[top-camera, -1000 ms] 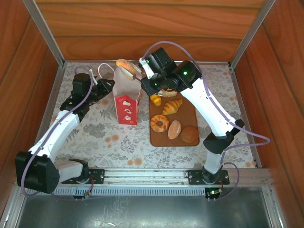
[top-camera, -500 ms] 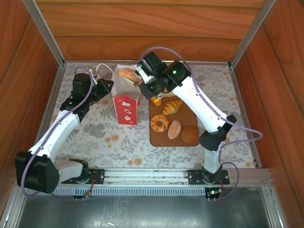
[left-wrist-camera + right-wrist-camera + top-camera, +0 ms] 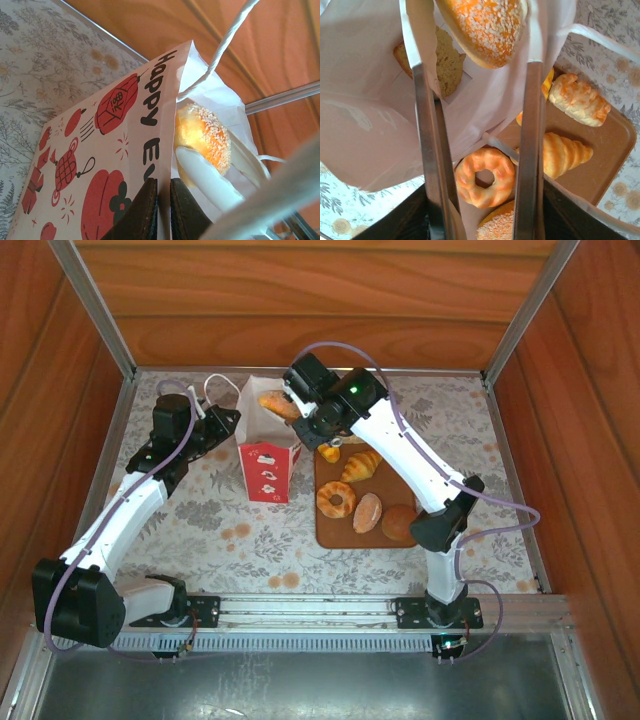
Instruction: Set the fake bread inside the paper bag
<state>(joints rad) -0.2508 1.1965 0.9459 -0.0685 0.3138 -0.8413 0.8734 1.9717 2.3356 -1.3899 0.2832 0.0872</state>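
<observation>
The paper bag point(image 3: 268, 455) stands upright at the back left of the table, red with white prints below. My left gripper point(image 3: 162, 210) is shut on the bag's point(image 3: 100, 150) rim, one finger outside and one inside. My right gripper point(image 3: 482, 210) is half open, holding metal tongs point(image 3: 527, 150). A seeded oval roll point(image 3: 487, 27) sits between the tongs' white tips in the bag's open mouth. That roll point(image 3: 278, 404) is just inside the rim. Another piece of fake bread point(image 3: 447, 60) lies at the bottom of the bag. On the tray remain a ring doughnut point(image 3: 336, 500), a croissant point(image 3: 363, 465) and a brown bun point(image 3: 400, 523).
The brown tray point(image 3: 335, 535) lies right of the bag, also holding an oval roll point(image 3: 367, 512) and a small pastry point(image 3: 329, 451). White cord handles point(image 3: 215, 390) hang off the bag's far side. Wooden walls and metal posts enclose the flowered tabletop point(image 3: 220, 530).
My right arm has brought the seeded roll from above the bag down into its mouth. The tongs' arms now stand wider apart. The left arm has not moved.
</observation>
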